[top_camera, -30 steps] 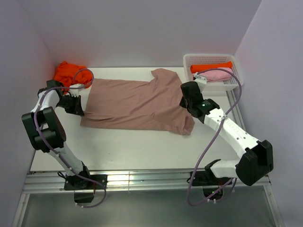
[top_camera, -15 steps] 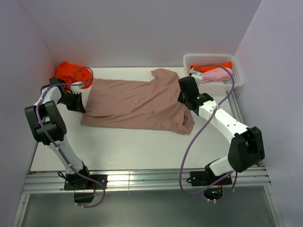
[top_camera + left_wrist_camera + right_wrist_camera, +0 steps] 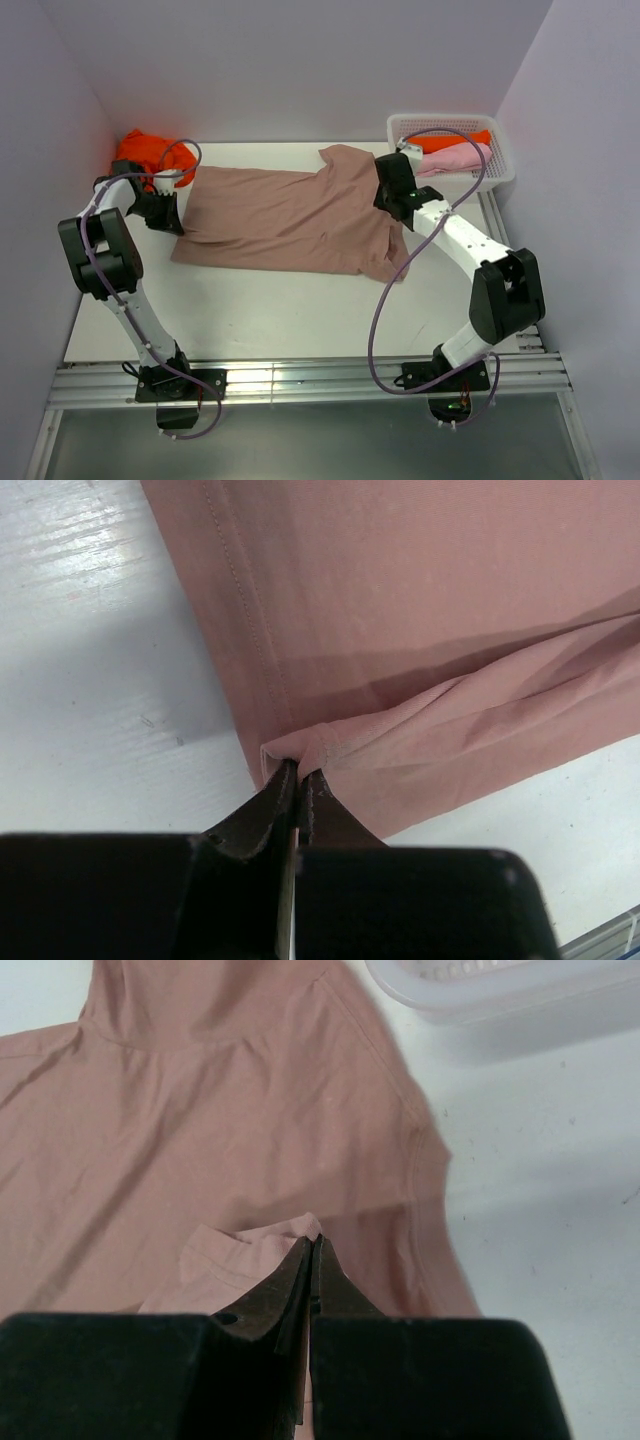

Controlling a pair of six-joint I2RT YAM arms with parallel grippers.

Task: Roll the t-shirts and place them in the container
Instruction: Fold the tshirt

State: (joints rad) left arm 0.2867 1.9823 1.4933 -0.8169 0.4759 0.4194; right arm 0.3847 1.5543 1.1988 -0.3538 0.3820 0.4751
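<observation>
Left wrist: left claw clamped on brown t-shirt hem | right claw pinching its fold

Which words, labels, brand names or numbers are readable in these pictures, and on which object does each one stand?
No text can be read in any view.
The pinkish-brown t-shirt is plain cloth with no print or visible tag.
The white basket shows no label.
</observation>
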